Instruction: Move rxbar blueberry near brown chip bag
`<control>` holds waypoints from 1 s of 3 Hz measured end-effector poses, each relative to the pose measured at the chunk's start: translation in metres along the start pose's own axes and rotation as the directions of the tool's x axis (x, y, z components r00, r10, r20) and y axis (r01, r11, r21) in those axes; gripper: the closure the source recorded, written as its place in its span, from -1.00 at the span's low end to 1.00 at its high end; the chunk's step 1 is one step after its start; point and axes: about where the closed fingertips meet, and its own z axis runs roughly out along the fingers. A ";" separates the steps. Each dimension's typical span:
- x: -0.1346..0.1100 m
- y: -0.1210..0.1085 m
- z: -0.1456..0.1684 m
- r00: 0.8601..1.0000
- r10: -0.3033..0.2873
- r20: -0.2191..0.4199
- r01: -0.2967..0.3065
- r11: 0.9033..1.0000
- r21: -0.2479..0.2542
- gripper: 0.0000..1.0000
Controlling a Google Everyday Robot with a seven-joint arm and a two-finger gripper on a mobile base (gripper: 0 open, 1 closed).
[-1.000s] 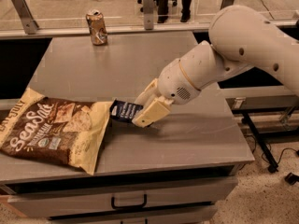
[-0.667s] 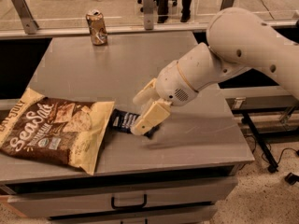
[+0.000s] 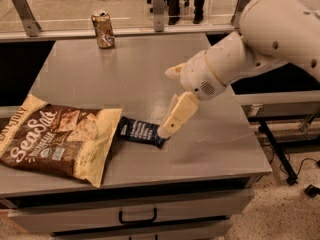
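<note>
Blueberry bar (image 3: 141, 132) lies flat on the counter (image 3: 150, 69), not far from the front edge and a little left of the middle of that edge. Its left end comes up to the right side of the chip bag (image 3: 55, 141). You cannot tell whether the two only touch or the bar goes slightly under the bag. The chip bag lies flat at the front left corner and reaches to the left edge.

The gripper (image 3: 166, 103) is over the middle of the counter, just to the right of the bar and a little above it. Its jaws stand wide apart and hold nothing. The lower finger (image 3: 180, 114) slopes down to the left, and you see its tip right at the right end of the bar. From this view you cannot say for sure if the tip presses on the wrapper or is only just above it. The upper finger (image 3: 175, 71) points to the left, well away from the bar. So the bar is not between the jaws; it lies below and to the left of them.

The arm (image 3: 270, 39) comes in from the right edge of the counter. A drink can (image 3: 102, 30) stands upright at the back edge, near the back left corner, well apart from the bar and the bag.
</note>
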 end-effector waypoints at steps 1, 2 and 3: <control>-0.007 -0.052 -0.079 0.996 -0.062 -0.063 0.075 0.969 0.234 -1.00; -0.035 -0.090 -0.165 0.980 -0.138 -0.144 0.189 0.878 0.441 -1.00; -0.040 -0.093 -0.175 0.978 -0.147 -0.148 0.199 0.865 0.460 -1.00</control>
